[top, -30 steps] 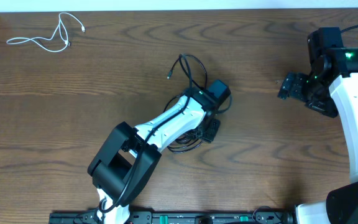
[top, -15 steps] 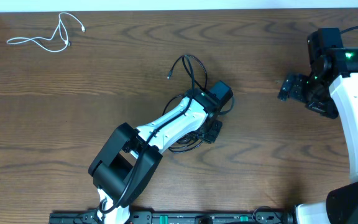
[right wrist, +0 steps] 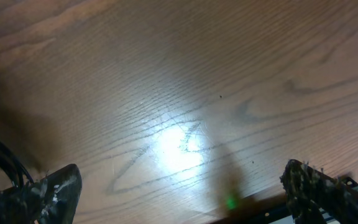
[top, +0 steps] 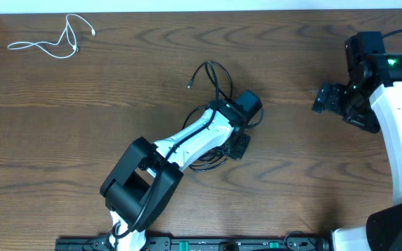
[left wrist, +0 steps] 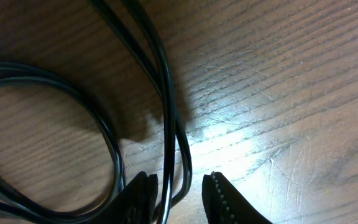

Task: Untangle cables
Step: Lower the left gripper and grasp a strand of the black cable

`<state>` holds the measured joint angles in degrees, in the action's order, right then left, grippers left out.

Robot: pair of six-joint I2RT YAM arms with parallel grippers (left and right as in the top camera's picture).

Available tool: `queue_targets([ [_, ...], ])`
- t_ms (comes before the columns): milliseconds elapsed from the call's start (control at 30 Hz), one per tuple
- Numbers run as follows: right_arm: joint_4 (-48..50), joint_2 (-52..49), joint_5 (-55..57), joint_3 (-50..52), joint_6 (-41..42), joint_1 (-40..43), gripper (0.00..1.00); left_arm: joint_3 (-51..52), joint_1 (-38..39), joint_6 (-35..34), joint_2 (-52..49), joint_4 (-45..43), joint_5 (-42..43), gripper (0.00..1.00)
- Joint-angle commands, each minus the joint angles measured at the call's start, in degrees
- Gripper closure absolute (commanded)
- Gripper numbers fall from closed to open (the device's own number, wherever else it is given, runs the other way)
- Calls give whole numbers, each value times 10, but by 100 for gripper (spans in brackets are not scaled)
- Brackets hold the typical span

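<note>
Since a second ago the left tool (left wrist: 179,186) edged toward upper right; it is narrowly spread astride thin black cables (left wrist: 168,106) on the brown wooden worktop (left wrist: 291,93). The right tool (right wrist: 182,190) is spread wide.

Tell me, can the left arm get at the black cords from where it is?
Likely yes. The left fingers sit open either side of a black cord lying on the table. More black loops lie just beside.
</note>
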<state>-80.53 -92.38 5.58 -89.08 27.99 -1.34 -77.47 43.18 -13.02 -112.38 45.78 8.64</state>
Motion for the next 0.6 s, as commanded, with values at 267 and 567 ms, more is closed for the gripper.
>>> queue_targets([
  [267, -6, 1, -2, 0, -7, -2, 1, 5, -1, 9, -35, 5, -31, 76],
  [567, -5, 1, -2, 0, -7, -2, 1, -7, -1, 9, -20, 24, -31, 80],
])
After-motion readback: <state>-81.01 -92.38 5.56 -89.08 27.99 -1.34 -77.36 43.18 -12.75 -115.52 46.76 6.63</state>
